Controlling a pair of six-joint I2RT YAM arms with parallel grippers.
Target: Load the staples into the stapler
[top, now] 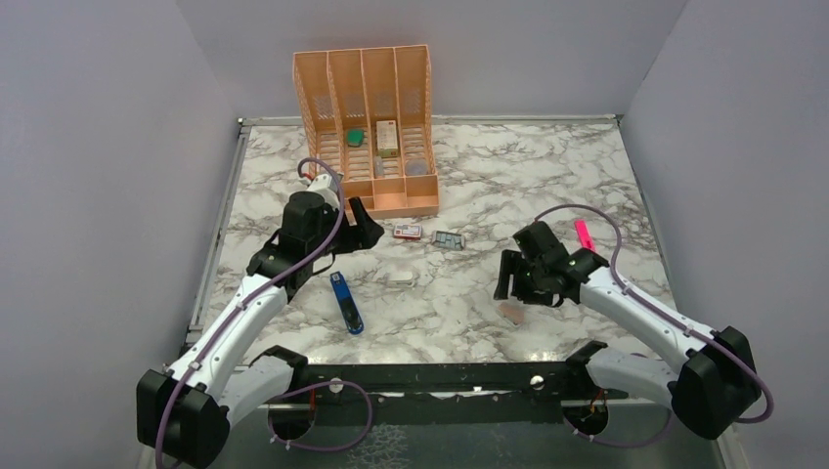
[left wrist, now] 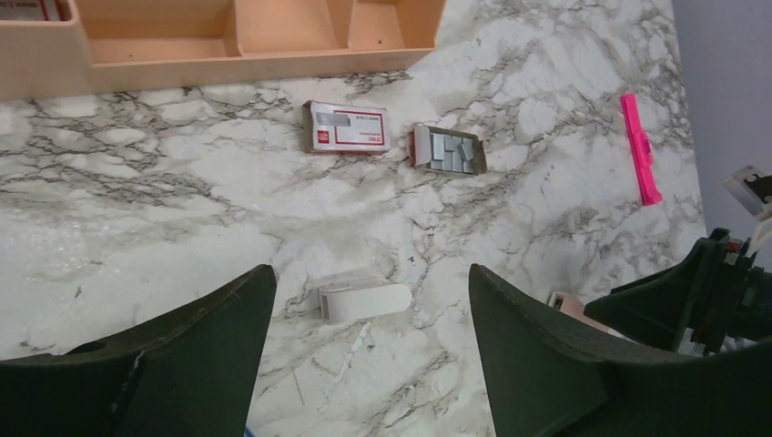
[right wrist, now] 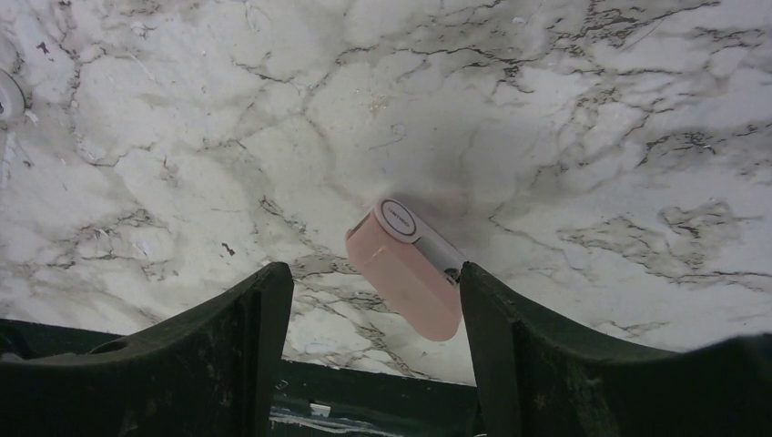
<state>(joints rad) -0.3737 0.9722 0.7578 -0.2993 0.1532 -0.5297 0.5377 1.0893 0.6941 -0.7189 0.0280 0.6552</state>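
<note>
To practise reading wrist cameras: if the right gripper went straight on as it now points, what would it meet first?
Probably the small pinkish-tan mini stapler, lying on the white marble table between the open fingers of the right gripper; depth is unclear, so the fingertips might reach marble beside it first.

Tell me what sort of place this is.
Probably a robot test cell dressed as an office desk: a marble-patterned table boxed in by plain grey walls, with an orange desk organizer and stationery such as a blue stapler and staples.
</note>
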